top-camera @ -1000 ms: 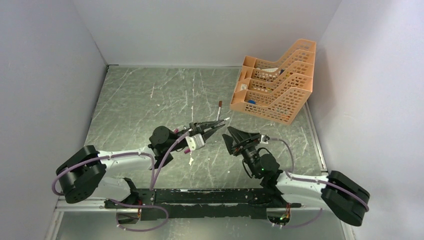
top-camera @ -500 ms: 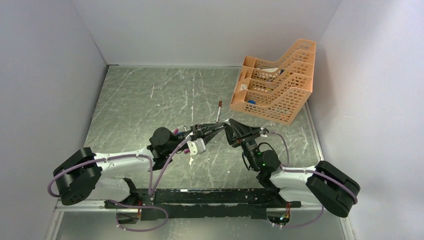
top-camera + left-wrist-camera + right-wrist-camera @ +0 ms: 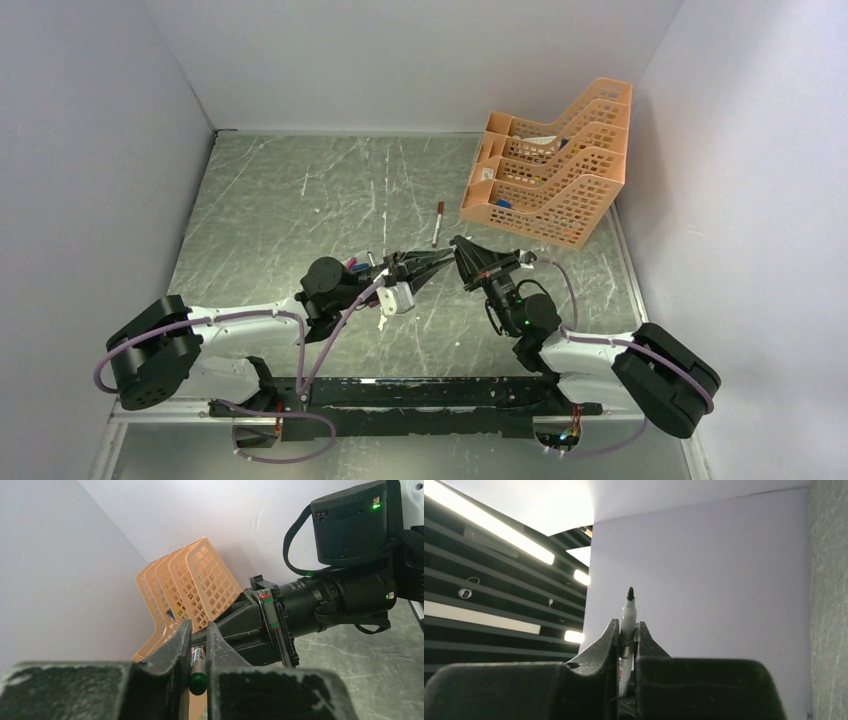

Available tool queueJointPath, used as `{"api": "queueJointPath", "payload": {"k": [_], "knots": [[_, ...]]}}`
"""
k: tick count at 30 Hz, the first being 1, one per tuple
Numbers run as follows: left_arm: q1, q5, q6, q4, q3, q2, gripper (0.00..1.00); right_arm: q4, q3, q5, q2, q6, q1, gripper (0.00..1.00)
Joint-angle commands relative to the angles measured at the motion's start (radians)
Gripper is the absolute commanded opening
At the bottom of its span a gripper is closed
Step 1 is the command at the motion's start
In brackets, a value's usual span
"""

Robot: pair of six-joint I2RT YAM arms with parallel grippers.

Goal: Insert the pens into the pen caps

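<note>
Pen [image 3: 196,661] status: I find it pinched between the fingers of the left gripper [image 3: 198,630], its dark green butt end facing that wrist camera and its shaft running forward. The right gripper [image 3: 628,626] is pressed together on a pen shaft as well, with an uncapped dark tip standing out past its fingertips. I cannot confirm from these views whether both hold one and the same pen.

From above, I note the two grippers meeting tip to tip over the middle of the table [image 3: 280,200], raised off its surface.

A second pen [image 3: 437,224] lies flat on the table just beyond the grippers, apart from both, with a dark red-brown end pointing away from the arms. The orange tray [image 3: 560,195] stands at the far right corner, well apart from the grippers. Its contents are too small for me to identify.
</note>
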Motion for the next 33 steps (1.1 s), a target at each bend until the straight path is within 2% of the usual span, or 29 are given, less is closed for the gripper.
{"api": "queueJointPath", "payload": {"k": [1,4,5,6,7,11,13,18,22,25,27,33], "knots": [[-0.009,-0.011,-0.091,-0.014,0.015,-0.010,0.23,0.024,0.022,-0.023,-0.010,-0.044,-0.011,0.00],[-0.006,-0.022,-0.164,-0.103,0.064,-0.019,0.46,0.010,0.027,-0.036,-0.028,-0.132,-0.024,0.00],[-0.006,-0.039,-0.200,-0.155,0.088,-0.023,0.65,-0.015,0.031,-0.045,-0.040,-0.170,-0.030,0.00],[-0.006,-0.078,-0.251,-0.225,0.119,-0.027,0.91,-0.040,0.037,-0.057,-0.055,-0.211,-0.041,0.00],[-0.006,-0.119,-0.298,-0.292,0.168,-0.031,0.99,-0.073,0.049,-0.077,-0.068,-0.269,-0.056,0.00],[-0.003,-0.298,-0.444,-0.652,0.352,-0.034,1.00,-0.182,0.072,-0.199,-0.156,-0.508,-0.140,0.00],[0.020,-0.318,-0.485,-0.747,0.405,-0.025,1.00,-0.295,0.100,-0.260,-0.223,-0.638,-0.179,0.00],[0.112,-0.080,-0.607,-0.801,0.426,-0.031,0.97,-0.793,0.281,-0.346,-0.366,-1.067,-0.188,0.00],[0.165,0.195,-0.677,-0.827,0.461,0.008,0.94,-0.983,0.363,-0.375,-0.444,-1.282,-0.188,0.00],[0.176,0.266,-0.708,-0.867,0.498,0.037,0.95,-1.059,0.399,-0.400,-0.503,-1.365,-0.188,0.00],[0.182,0.301,-0.736,-0.829,0.485,0.032,0.95,-1.060,0.396,-0.431,-0.532,-1.375,-0.188,0.00],[0.190,0.384,-0.827,-0.656,0.424,0.030,0.94,-0.897,0.316,-0.527,-0.558,-1.293,-0.189,0.00]]}}
